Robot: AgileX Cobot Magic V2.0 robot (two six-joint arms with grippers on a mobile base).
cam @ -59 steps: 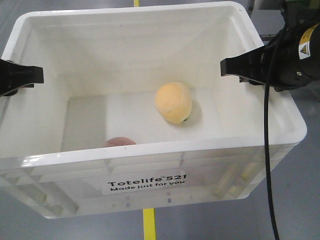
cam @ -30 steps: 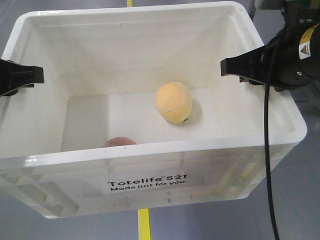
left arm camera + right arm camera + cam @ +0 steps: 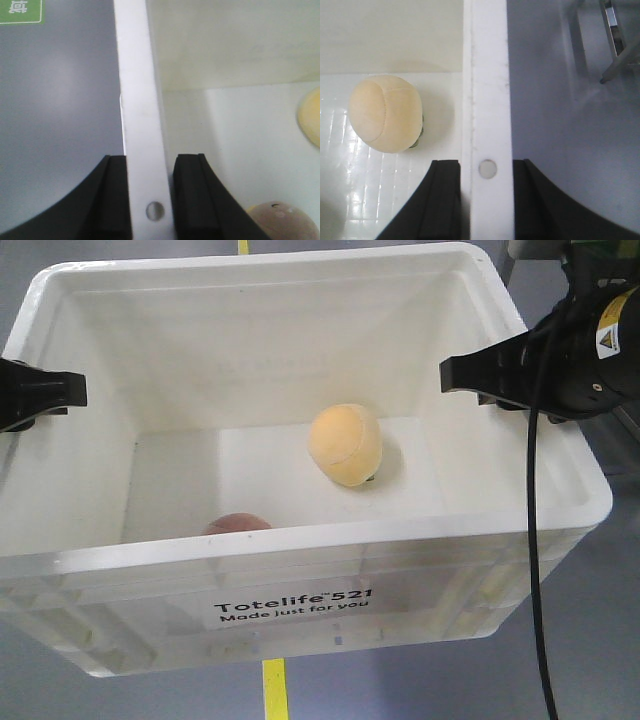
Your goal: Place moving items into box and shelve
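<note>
The white box point(image 3: 300, 540), printed "Totelife 521", hangs above the grey floor between my two grippers. The pale orange-yellow ball point(image 3: 346, 445) lies inside it, right of the middle. A pinkish-brown rounded item point(image 3: 237, 524) shows partly behind the near wall. My left gripper point(image 3: 78, 390) is shut on the box's left rim point(image 3: 145, 100), one finger on each side. My right gripper point(image 3: 452, 373) is shut on the right rim point(image 3: 487, 75) in the same way. The left wrist view catches the pinkish item point(image 3: 282, 222) and the ball's edge point(image 3: 310, 117). The ball point(image 3: 385, 120) fills the right wrist view's left side.
Grey floor lies all round the box, with a yellow line point(image 3: 272, 690) running beneath it. A green floor label point(image 3: 20, 11) sits left of the box. Part of a metal frame point(image 3: 615, 40) stands to the right. A black cable point(image 3: 533, 540) hangs from the right arm.
The yellow floor line has slid leftward under the box. The box, both grippers and the items inside hold the same places in the view.
</note>
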